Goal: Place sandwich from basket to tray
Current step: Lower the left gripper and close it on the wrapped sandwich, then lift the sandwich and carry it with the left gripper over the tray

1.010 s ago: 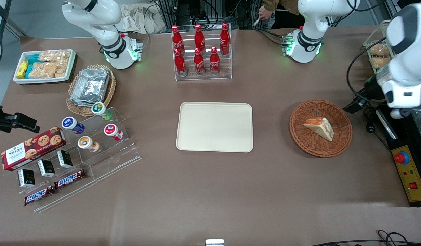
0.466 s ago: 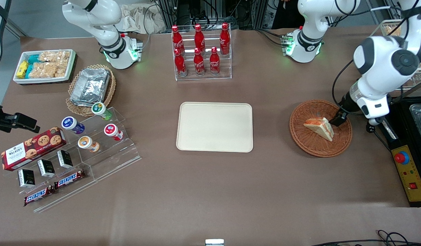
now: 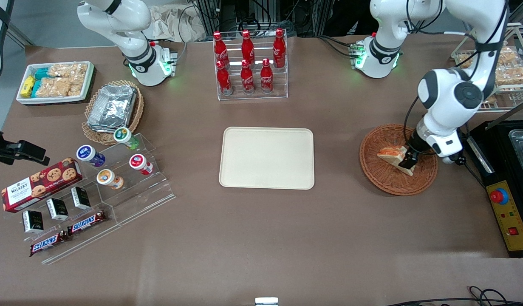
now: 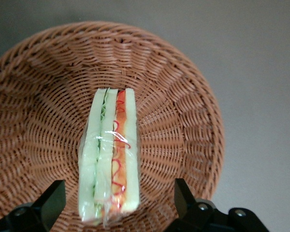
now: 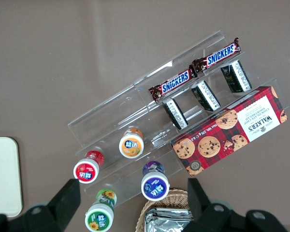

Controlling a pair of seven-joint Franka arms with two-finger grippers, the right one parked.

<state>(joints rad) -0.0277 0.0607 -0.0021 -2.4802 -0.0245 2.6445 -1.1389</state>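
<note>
Gripper (image 3: 407, 162) now lowered over the sandwich (image 3: 393, 155) in the basket (image 3: 382, 180), having swung in from beside the rim; fingers (image 4: 52, 199) spread wide, straddling the wedge, nothing held. Grasp imminent; tray (image 3: 266, 158) bare, well apart.

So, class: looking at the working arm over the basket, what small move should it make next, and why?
Probably a short descent, then closing. The gripper hangs open above the sandwich, its jaws set to either side of the wedge and clear of it. The sandwich still lies in the basket, and the tray holds nothing, so the grasp comes first.
</note>
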